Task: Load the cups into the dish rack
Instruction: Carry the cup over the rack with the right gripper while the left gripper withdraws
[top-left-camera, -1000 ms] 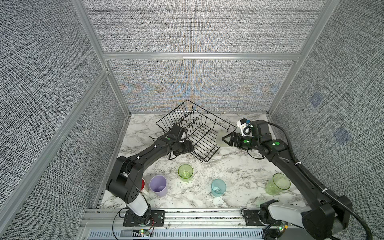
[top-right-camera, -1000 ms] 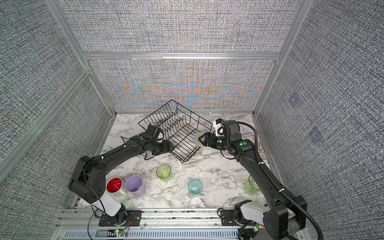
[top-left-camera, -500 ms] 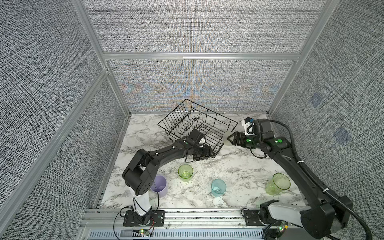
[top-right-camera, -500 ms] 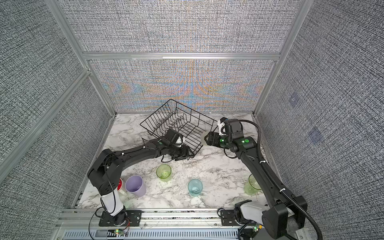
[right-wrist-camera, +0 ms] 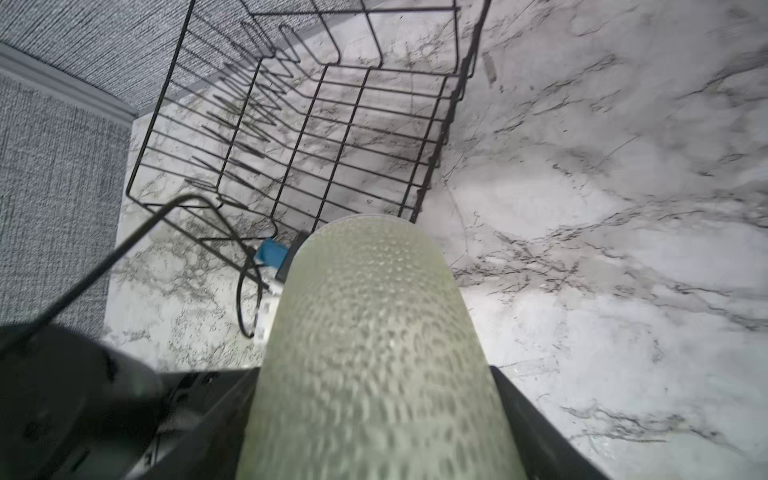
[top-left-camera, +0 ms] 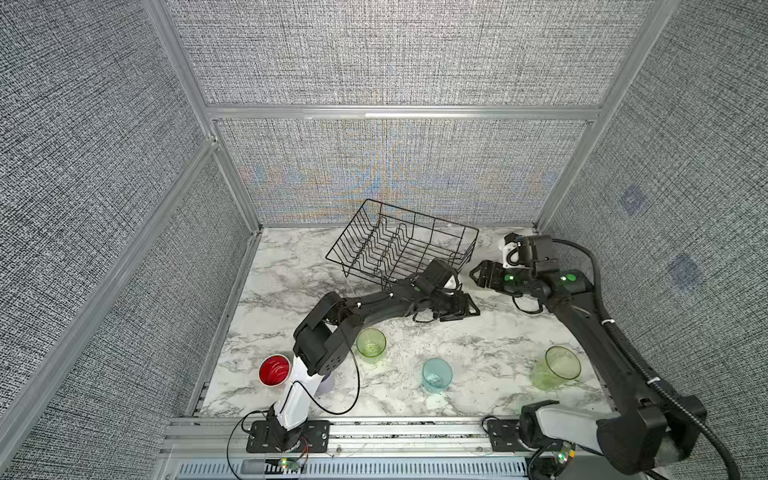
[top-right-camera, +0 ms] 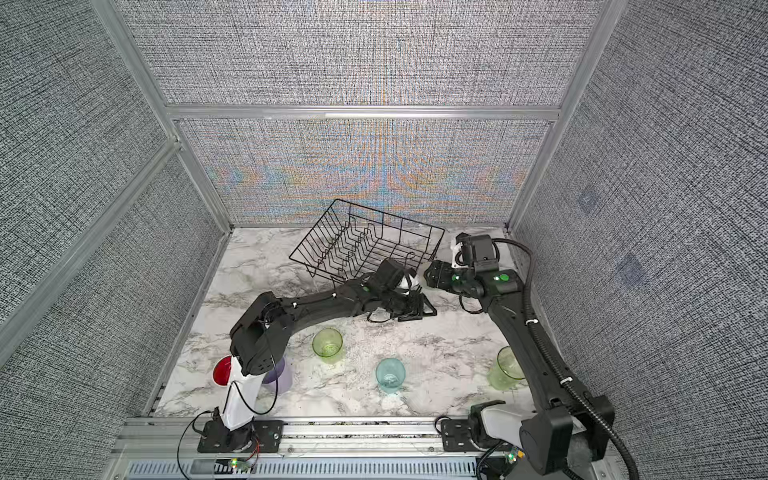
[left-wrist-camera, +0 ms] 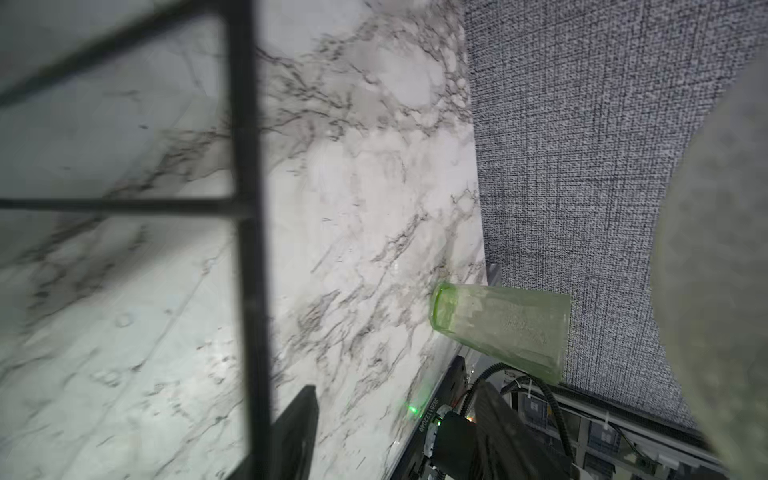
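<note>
Right gripper (top-left-camera: 478,277) is clasping a green tumbler (right-wrist-camera: 365,332) (textured) at four o'clock of the dish rack (top-left-camera: 422,213); left gripper (top-left-camera: 463,311) is hovering half-open, empty.

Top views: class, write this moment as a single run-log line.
right gripper: shut on green tumbler | position: beside dish rack | rack: empty | left gripper: by rack corner, grip unclear
</note>
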{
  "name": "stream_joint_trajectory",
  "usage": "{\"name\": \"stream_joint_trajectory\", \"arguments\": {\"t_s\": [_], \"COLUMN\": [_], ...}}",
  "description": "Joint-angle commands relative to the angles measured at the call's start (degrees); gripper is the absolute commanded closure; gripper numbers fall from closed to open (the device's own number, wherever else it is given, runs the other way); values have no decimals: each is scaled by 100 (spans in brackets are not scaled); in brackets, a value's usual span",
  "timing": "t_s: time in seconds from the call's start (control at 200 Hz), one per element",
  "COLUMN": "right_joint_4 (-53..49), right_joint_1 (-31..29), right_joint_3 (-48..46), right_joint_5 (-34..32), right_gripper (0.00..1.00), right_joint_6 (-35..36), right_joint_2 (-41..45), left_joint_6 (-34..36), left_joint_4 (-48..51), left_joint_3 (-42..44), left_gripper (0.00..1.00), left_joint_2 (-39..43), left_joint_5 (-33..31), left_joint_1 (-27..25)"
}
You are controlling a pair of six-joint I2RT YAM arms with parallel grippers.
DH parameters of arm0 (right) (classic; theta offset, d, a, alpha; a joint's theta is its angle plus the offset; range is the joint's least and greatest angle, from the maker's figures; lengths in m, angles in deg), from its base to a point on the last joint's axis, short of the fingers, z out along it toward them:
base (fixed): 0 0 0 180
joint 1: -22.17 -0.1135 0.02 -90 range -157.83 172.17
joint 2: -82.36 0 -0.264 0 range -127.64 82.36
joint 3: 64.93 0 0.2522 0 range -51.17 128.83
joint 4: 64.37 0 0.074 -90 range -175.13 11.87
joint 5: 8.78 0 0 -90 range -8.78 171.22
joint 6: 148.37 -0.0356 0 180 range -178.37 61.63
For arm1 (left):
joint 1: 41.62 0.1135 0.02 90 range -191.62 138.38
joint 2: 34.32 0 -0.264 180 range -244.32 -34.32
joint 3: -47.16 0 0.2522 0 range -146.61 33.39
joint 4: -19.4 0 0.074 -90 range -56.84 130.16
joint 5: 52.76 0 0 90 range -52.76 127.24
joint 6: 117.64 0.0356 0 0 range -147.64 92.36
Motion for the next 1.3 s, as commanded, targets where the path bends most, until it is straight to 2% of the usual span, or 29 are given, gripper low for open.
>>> {"name": "stream_joint_trajectory", "arguments": {"t_s": [0.0, 0.16, 0.385, 0.5, 0.56, 0.735, 0.785, 0.835, 0.895, 1.015, 1.105, 1.296], "right_joint_4": [-132, -115, 9, 157, 123, 63, 44, 22, -25, -436, -914, -1583], "right_joint_1": [136, 242, 209, 82, -13, -315, -362, -411, -535, -847, -1055, -1367], "right_joint_3": [62, 259, 812, 1082, 1293, 1953, 2113, 2280, 2487, 3002, 3341, 3282], "right_joint_5": [-48, -89, -5, 45, -8, -439, -394, -174, -10, -86, -379, -548], "right_gripper": [22, 22, 24, 24, 24, 24, 24, 24, 26, 26, 29, 29], "right_joint_6": [97, 131, 322, 410, 455, 668, 646, 611, 614, 734, 887, 1080], "right_joint_2": [21, -61, -615, -1020, -1294, -2258, -2515, -2803, -3109, -3704, -4020, -3975], "left_joint_6": [103, 705, 1594, 1863, 1884, 1982, 2003, 2021, 2089, 2362, 2519, 2502], "left_joint_4": [-33, 593, 1732, 2574, 2919, 3548, 3590, 3612, 3616, 3557, 3639, 3589], "left_joint_3": [-38, 288, 795, 863, 924, 1214, 1332, 1400, 1405, 1221, 847, 186], "left_gripper": [38, 38, 33, 28, 24, 16, 10, 3, 0, 0, 0, 0], "left_joint_2": [107, 679, 1999, 2631, 2901, 3579, 3765, 3901, 3979, 3853, 3500, 2778], "left_joint_5": [-43, -660, -1726, -2631, -3142, -3998, -4220, -4262, -4181, -4032, -3831, -3448], "left_joint_1": [-3, -8, 79, 204, 348, 1057, 1310, 1628, 2028, 2728, 3219, 3897]}}
